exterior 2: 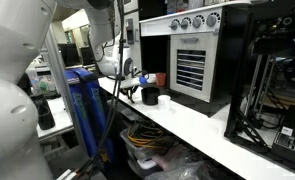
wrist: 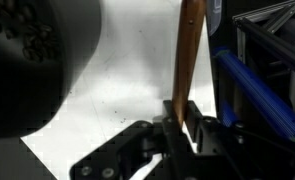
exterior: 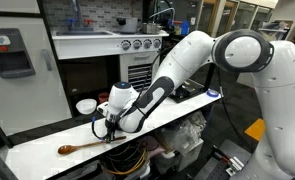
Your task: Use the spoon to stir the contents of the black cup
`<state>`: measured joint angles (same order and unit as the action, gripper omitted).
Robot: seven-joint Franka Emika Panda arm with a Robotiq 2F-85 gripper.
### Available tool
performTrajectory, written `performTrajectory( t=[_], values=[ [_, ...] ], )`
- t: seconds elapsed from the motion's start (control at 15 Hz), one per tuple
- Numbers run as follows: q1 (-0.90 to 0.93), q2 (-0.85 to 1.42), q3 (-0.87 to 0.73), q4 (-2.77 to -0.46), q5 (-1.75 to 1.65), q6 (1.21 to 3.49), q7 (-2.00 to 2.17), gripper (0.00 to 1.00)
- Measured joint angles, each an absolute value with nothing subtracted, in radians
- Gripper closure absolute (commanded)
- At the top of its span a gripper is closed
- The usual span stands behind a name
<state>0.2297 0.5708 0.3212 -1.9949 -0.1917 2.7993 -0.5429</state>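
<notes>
The long brown wooden spoon [exterior: 79,147] lies low over the white table [exterior: 182,108], its oval bowl at the left end and its handle running to my gripper [exterior: 108,132]. In the wrist view the thin handle [wrist: 190,50] passes between the two fingers of the gripper [wrist: 181,122], which are shut on it. The black cup [wrist: 27,60] fills the left of the wrist view, close beside the gripper. It also shows in an exterior view [exterior 2: 150,96], just beyond the gripper [exterior 2: 128,92]. In the exterior view with the spoon, the cup is hidden behind the arm.
A white bowl [exterior: 86,105] stands beyond the table's back edge, behind the gripper. A toaster oven [exterior: 142,45] and a dark cabinet stand behind the table. A blue frame [exterior 2: 82,100] stands beside the table's edge, with clutter under the table.
</notes>
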Motion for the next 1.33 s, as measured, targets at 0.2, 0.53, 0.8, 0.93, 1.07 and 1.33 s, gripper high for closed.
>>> performTrajectory(
  t=[0.2,0.53,0.8,0.93,1.07,1.33],
  values=[
    [0.23,0.59,0.321,-1.991,-0.195,2.799,-0.543,0.96],
    [0.229,0.605,0.321,-1.983,-0.198,2.8,-0.543,0.46],
    [0.229,0.605,0.326,-1.971,-0.199,2.8,-0.543,0.18],
    [0.224,0.583,0.344,-1.964,-0.198,2.788,-0.543,0.05],
    [0.222,0.521,0.365,-1.96,-0.187,2.705,-0.534,0.0],
    [0.22,0.319,0.417,-1.946,-0.111,2.413,-0.539,0.0]
  ],
)
